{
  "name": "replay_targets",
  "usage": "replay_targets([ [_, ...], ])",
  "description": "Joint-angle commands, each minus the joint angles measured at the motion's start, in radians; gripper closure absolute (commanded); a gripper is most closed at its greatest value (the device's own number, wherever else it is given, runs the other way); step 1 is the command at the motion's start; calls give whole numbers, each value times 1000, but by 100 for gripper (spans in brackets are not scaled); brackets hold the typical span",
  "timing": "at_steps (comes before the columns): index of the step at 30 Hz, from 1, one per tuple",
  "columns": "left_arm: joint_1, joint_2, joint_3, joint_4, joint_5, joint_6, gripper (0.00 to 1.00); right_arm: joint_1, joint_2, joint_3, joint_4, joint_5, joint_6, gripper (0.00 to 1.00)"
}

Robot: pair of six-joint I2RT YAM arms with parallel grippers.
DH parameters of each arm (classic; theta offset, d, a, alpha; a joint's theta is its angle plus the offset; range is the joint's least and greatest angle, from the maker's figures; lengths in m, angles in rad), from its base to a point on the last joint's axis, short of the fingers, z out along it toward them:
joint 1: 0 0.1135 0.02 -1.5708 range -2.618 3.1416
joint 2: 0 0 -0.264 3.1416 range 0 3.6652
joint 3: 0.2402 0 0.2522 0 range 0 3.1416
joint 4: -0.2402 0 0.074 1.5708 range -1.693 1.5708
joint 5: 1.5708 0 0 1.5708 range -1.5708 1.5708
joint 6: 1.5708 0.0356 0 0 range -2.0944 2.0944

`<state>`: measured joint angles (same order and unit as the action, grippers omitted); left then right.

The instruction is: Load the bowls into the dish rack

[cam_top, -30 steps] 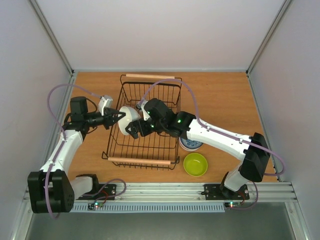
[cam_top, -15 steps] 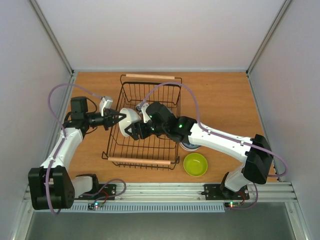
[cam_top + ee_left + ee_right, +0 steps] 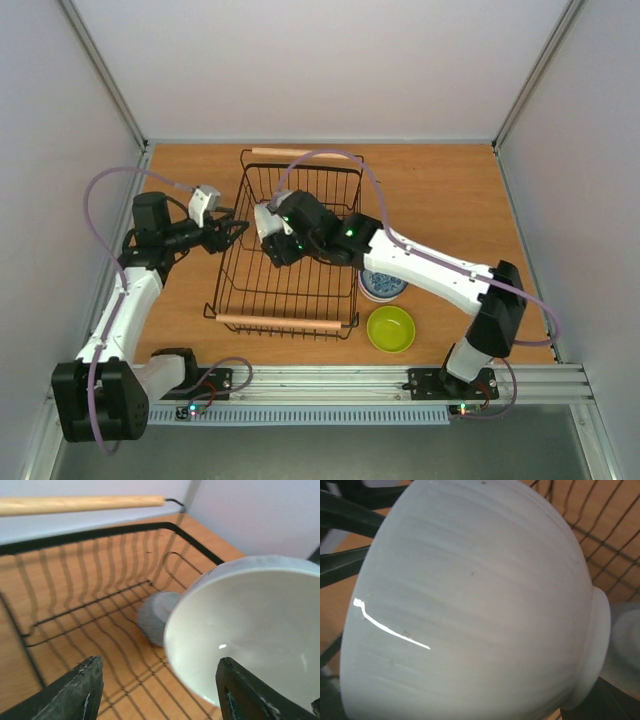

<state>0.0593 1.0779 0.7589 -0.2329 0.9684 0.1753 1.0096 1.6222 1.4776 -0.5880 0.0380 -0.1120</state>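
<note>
Wooden table, walls on three sides. Black wire dish rack sits mid-table, with a wooden bar handle on its far end and its near end.

The right arm reaches from the near right across to the rack's left half. The left arm runs up the left side, its wrist just outside the rack's left wall.

One white bowl is in the air over the left half of the rack. It is tipped on its side, opening facing left, foot pointing right. The right gripper is clamped on it. The bowl fills the right wrist view, with a dark finger showing at the bottom corner by the foot ring; the exact contact spots are hidden.

The left gripper has its jaws spread wide with nothing in them. Its fingers sit short of the bowl's rim, not touching.

A small pale grey bowl is inside the rack on the wire floor, below and beyond the white one; can't tell which way up.

A blue-and-white bowl is on the table just right of the rack's near right corner, partly under the right arm. A lime green bowl stands upright on the table, just near of that one, close to the rack corner, apart from it.
</note>
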Motion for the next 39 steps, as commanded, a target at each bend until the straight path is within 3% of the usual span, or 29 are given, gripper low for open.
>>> replay_targets([
  [1,2,-21,-7,116,-317,-86,37,-3,116,177,-168,233,-163,99],
  [6,2,-29,-13,156,-695,-134,38,-3,349,393,-266,438,-307,99],
  [10,4,-33,-17,176,-878,-153,39,-3,519,561,-305,589,-397,99],
  [19,5,-26,-24,188,-830,-155,39,-3,759,772,-338,788,-531,99],
  [31,5,-16,-27,195,-806,-160,39,-5,928,854,-325,1041,-677,98],
  [36,5,-16,-28,200,-817,-160,39,-7,942,854,-343,1086,-693,81],
  [39,4,-13,-30,202,-817,-160,39,-7,940,859,-385,1059,-680,53],
])
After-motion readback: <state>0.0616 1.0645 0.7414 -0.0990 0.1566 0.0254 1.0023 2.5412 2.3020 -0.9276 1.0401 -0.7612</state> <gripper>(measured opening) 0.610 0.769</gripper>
